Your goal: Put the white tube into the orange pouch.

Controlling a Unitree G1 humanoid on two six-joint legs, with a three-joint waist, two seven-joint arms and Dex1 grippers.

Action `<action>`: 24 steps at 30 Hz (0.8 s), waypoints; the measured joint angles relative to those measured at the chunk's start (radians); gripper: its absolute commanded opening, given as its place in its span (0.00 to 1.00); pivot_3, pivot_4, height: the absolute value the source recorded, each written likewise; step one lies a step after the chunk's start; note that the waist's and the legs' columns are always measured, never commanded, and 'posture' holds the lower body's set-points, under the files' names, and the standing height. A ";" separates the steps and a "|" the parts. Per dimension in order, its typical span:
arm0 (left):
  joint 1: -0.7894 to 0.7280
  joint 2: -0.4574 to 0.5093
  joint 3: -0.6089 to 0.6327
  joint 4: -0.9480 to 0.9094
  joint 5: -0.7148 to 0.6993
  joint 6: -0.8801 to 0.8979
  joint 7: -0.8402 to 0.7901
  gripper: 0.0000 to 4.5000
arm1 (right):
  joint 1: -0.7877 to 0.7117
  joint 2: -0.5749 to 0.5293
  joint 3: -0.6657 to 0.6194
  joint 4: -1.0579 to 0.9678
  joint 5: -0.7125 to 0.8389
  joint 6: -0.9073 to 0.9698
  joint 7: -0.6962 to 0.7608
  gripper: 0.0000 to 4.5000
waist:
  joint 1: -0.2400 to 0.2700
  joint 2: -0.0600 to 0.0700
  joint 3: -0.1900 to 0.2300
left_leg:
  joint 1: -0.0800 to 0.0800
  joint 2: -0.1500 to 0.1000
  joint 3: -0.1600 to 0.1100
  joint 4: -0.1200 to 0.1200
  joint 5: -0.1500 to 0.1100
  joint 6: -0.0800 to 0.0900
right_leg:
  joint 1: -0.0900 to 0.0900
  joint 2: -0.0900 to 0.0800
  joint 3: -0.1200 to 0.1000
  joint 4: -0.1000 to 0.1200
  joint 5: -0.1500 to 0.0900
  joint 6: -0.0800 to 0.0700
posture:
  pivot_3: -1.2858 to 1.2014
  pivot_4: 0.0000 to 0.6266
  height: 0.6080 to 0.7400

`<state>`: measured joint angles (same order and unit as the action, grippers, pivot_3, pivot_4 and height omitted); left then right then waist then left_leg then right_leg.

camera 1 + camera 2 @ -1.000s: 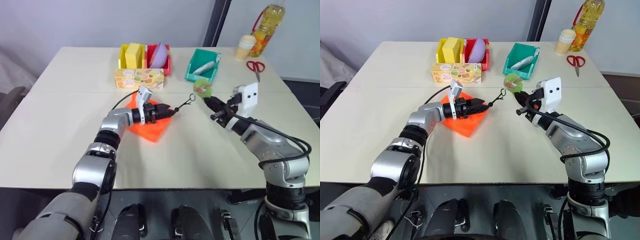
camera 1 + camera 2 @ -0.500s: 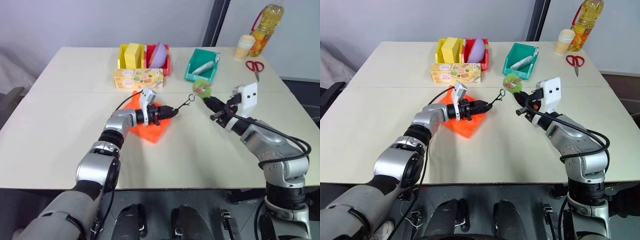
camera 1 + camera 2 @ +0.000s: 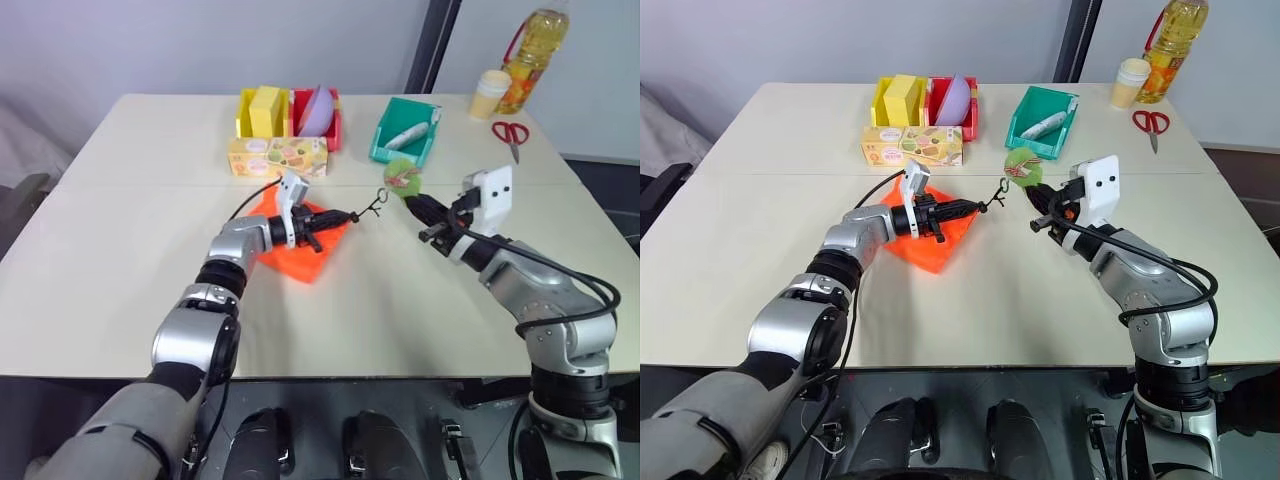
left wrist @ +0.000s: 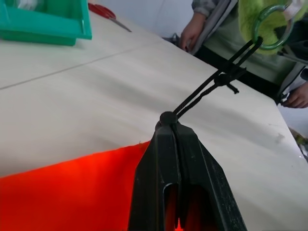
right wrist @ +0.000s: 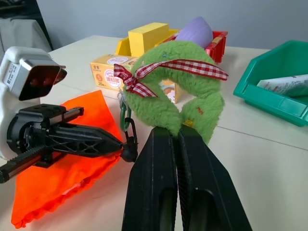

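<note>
- The orange pouch [image 3: 300,245] is lying on the table [image 3: 120,250], in front of the snack box [image 3: 277,156]; it looks unopened, so the task seems barely begun.
- The left gripper [image 3: 343,217] is pinching shut on the dark cord [image 4: 211,89] at the pouch's right edge.
- The right gripper [image 3: 412,203], right of the pouch, is clamping the green tag [image 5: 175,91] at the cord's far end.
- The white tube [image 3: 410,134] is lying untouched in the teal bin [image 3: 384,137], behind the pouch; opening, fetching and inserting all appear left to do.
</note>
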<state>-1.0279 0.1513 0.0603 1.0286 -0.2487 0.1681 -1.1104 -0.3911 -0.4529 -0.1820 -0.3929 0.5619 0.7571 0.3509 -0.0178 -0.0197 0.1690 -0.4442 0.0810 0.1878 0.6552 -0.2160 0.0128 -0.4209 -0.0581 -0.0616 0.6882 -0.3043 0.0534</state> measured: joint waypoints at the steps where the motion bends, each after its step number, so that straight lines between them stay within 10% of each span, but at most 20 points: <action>1: 0.014 0.007 0.000 -0.015 0.000 0.000 0.000 0.06 | 0.000 0.000 0.000 0.000 0.000 0.000 0.000 0.00 | -0.002 0.000 0.000 | 0.000 0.000 0.000 0.000 0.000 0.000 | 0.000 0.000 0.000 0.000 0.000 0.000 | 0.52 0.24 0.90; 8: 0.162 0.063 -0.045 -0.222 0.036 -0.055 -0.003 0.70 | 0.001 0.002 -0.001 -0.003 0.001 -0.001 -0.004 0.00 | -0.001 0.000 0.000 | 0.000 0.001 0.000 0.001 0.000 0.000 | 0.000 0.000 0.001 0.000 0.000 0.000 | 0.52 0.24 0.90; 24: 0.449 0.020 -0.347 -0.702 0.681 -0.525 0.701 0.70 | 0.001 0.056 -0.064 -0.002 0.107 0.023 -0.050 0.00 | 0.005 0.000 0.000 | 0.000 0.001 -0.001 0.006 -0.005 0.009 | 0.003 -0.003 0.001 0.001 0.000 0.000 | 0.52 0.24 0.90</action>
<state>-0.5790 0.1711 -0.2867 0.3266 0.4318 -0.3574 -0.4096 -0.3899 -0.3969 -0.2455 -0.3952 0.6692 0.7802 0.3006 -0.0129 -0.0192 0.1687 -0.4442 0.0815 0.1869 0.6613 -0.2213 0.0215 -0.4179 -0.0610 -0.0605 0.6892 -0.3039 0.0534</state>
